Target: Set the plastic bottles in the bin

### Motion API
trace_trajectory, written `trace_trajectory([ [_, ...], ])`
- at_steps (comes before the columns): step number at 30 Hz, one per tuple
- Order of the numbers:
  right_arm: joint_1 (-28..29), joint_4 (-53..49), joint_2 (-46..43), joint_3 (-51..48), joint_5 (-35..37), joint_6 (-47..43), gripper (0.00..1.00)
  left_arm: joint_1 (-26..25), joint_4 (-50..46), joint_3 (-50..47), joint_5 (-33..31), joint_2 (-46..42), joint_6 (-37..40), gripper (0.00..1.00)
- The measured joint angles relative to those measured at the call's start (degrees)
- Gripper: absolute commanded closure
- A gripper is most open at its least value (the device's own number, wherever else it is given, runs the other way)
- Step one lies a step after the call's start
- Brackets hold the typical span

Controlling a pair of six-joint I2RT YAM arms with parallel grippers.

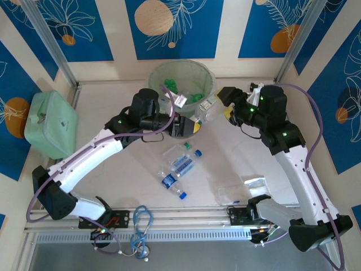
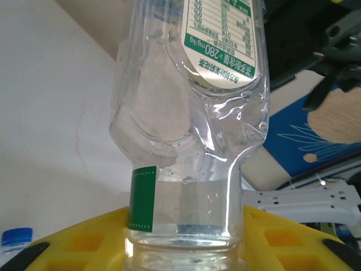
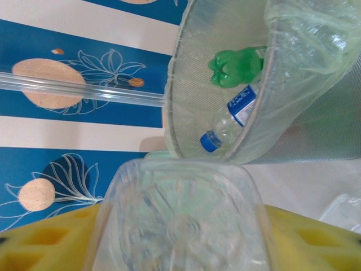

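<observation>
The left gripper (image 1: pixel 192 123) and the right gripper (image 1: pixel 223 104) face each other with one clear bottle (image 1: pixel 207 109) spanning the gap between them. The bin (image 1: pixel 153 73) stands just beyond both sets of fingers. The left gripper is clamped on the neck, its yellow pads (image 2: pixel 84 244) pressed to either side near the cap end. The right gripper is round the base, its own pads (image 3: pixel 316 237) flanking it (how firmly it bites, if at all, cannot be judged). A bottle with a gripper at both ends this close to the rim is most likely being passed from one arm to the other, or steadied before it is tipped in. Which arm will let go cannot be told. The left wrist camera gives detail the overhead one lacks: the green-and-white label (image 2: pixel 223 39), the dented shoulder, and a blue cap (image 2: pixel 16 237) on the table low to the left of the fingers. The right wrist camera looks past the base into the bin, where a green bottle (image 3: pixel 234 66) and a blue-labelled bottle (image 3: pixel 231 119) lie against the mesh wall. The overhead camera adds the loose bottles (image 1: pixel 179 166) on the table behind both grippers, toward the arm bases, so the job looks partway done.
</observation>
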Motion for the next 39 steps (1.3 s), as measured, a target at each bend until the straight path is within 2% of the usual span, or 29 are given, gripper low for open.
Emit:
trace_trajectory([
  [4,-3.2,-4.8,-0.1,3.5,0.8,-1.6,0.09,0.0,-5.3,4.6,-7.6,0.0,1.3,0.62],
  [9,-8.4,-7.9,-1.5,2.4,0.3,-1.7,0.10,0.7,-10.2,14.1,-16.7,1.3,2.8,0.62],
  [15,-8.8,-10.6,-3.0,-1.1,-0.6,-1.7,0.10,1.8,-15.4,24.9,-26.6,7.4,3.9,0.63],
  [19,-9.1,-12.1,-3.8,-2.1,-1.0,-1.7,0.10,4.3,-18.2,28.7,-29.0,12.7,3.9,0.63],
  [28,-11.1,-14.0,-5.7,-2.5,-1.7,-1.9,0.11,6.8,-21.8,34.2,-29.1,20.5,4.2,0.63],
  [30,-11.4,-14.0,-5.7,-2.6,-1.9,-1.9,0.11,7.0,-21.9,35.2,-29.0,21.3,4.4,0.56],
  [34,-11.4,-14.1,-5.7,-3.0,-2.5,-1.9,0.11,7.4,-22.2,37.0,-28.9,22.4,4.8,0.34],
  [39,-11.7,-14.1,-5.7,-3.0,-2.7,-1.9,0.11,7.9,-22.8,37.2,-28.9,22.4,5.6,0.25],
])
